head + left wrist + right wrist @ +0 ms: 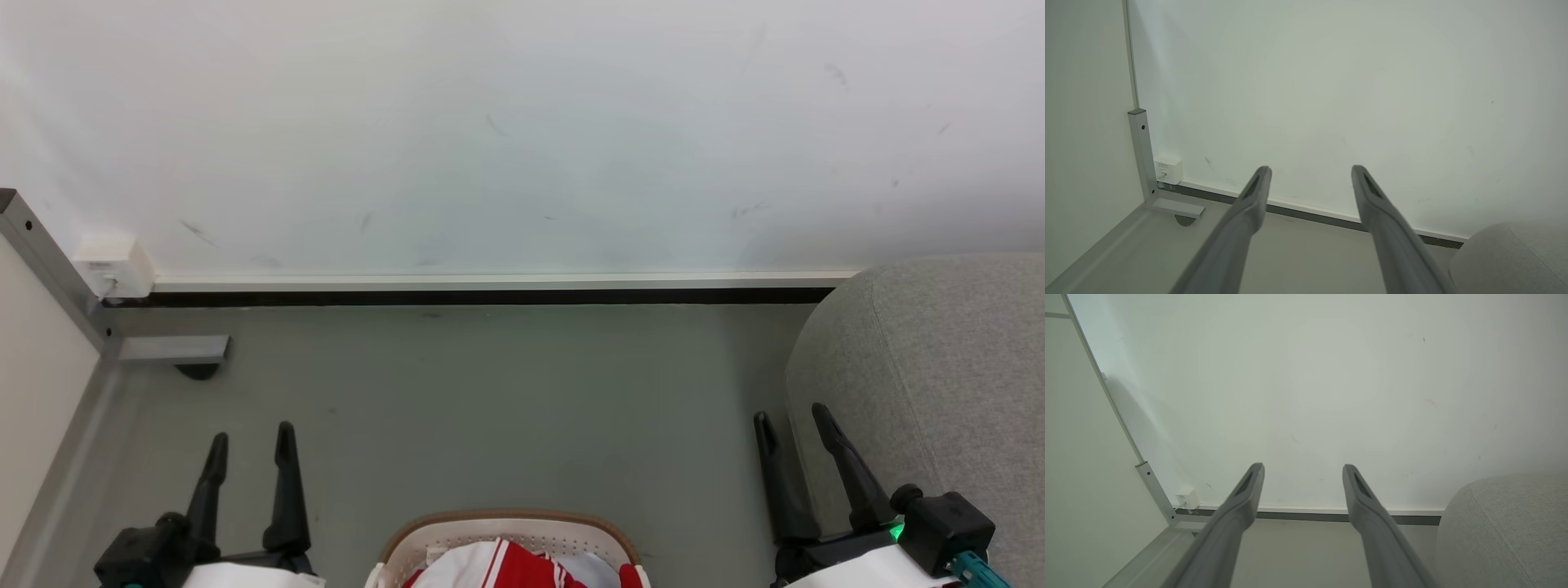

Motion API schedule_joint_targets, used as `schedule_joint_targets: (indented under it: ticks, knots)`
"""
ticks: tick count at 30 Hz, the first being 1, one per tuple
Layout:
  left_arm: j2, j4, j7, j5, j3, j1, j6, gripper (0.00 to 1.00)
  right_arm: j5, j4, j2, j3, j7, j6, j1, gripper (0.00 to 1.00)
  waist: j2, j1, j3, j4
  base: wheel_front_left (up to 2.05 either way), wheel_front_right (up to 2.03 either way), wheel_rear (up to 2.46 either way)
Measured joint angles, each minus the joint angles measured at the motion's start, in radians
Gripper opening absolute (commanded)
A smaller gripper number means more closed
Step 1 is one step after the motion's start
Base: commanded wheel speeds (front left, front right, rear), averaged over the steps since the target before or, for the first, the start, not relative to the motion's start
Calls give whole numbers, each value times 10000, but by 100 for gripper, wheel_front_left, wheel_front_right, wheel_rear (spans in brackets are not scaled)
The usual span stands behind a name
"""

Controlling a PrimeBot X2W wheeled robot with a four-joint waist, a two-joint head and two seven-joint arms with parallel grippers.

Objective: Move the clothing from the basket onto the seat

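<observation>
Two empty, spread pincers — left pincer, right pincer; one basket of clothing; one seat.

Clothing in basket, seat rightward

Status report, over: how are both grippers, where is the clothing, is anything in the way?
Left gripper open, empty. Right gripper open, empty, near seat. Clothing in basket, untouched. No obstacle seen.

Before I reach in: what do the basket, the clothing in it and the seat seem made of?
Basket: probably rigid plastic, matte off-white, judging by its rows of small punched holes; the brown rim looks woven, perhaps moulded. Clothing: soft red fabric with white stripes, lying in folds; weave unclear. Seat: light-grey textile upholstery, matte and flecked, with a stitched seam.
</observation>
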Motion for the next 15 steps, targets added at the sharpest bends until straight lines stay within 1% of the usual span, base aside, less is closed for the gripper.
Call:
schedule_joint_targets:
  ticks: [15]
  knots:
    - [12, -111, -272, 1011, -96, 93, 73, 100, -738, -59, -2, 228, -268, 0, -20, 100, 0, 0, 5, -6, 0, 0, 0]
